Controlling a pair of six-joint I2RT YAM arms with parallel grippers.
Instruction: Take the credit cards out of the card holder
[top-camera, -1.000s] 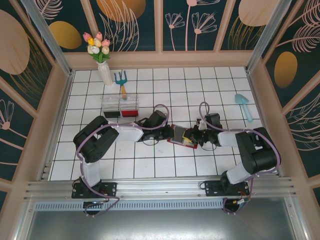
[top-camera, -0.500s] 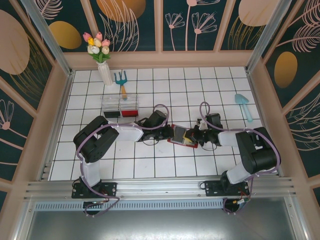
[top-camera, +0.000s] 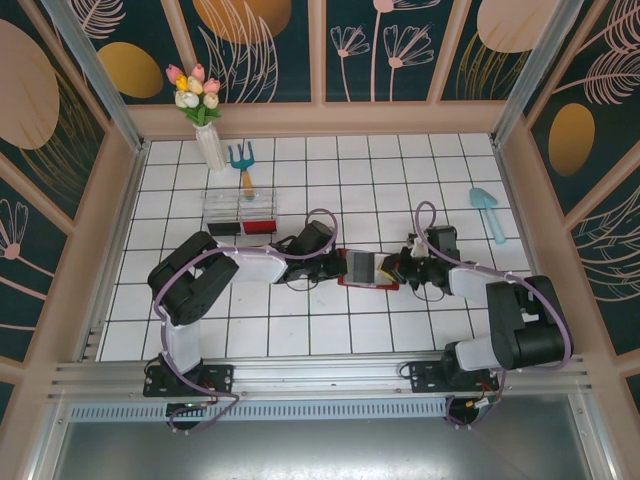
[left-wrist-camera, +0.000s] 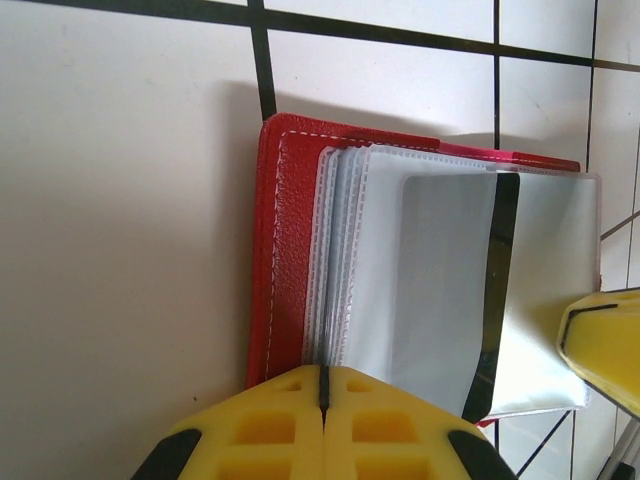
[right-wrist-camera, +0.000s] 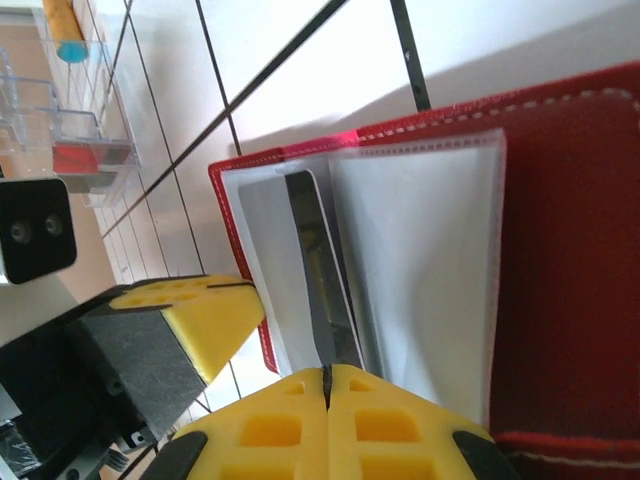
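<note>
Top external shows the holder (top-camera: 350, 281) open at my 12 o'clock. My left gripper (left-wrist-camera: 322, 378) clamps its sleeves (left-wrist-camera: 380, 260); my right gripper (right-wrist-camera: 325, 375) is closed on the card (right-wrist-camera: 275, 270). If sleeve's caught too, pulling toward 3 o'clock drags everything along.

**Tech 1:** Arm finish?
**Tech 2:** Black joint housings and white link shells on the left arm (top-camera: 188, 290) and the right arm (top-camera: 520, 325); black base brackets (top-camera: 190, 378).
**Tech 1:** Cabling?
**Tech 2:** Purple cable (top-camera: 321, 211), routed outside the links, one run per arm.
**Tech 1:** Gripper detail?
**Tech 2:** Left gripper (left-wrist-camera: 323, 378) and right gripper (right-wrist-camera: 326, 375): yellow fingers (left-wrist-camera: 260, 430) with rectangular moulded recesses, black carriers behind. Two round camera lenses (right-wrist-camera: 30, 230) in a black block.
</note>
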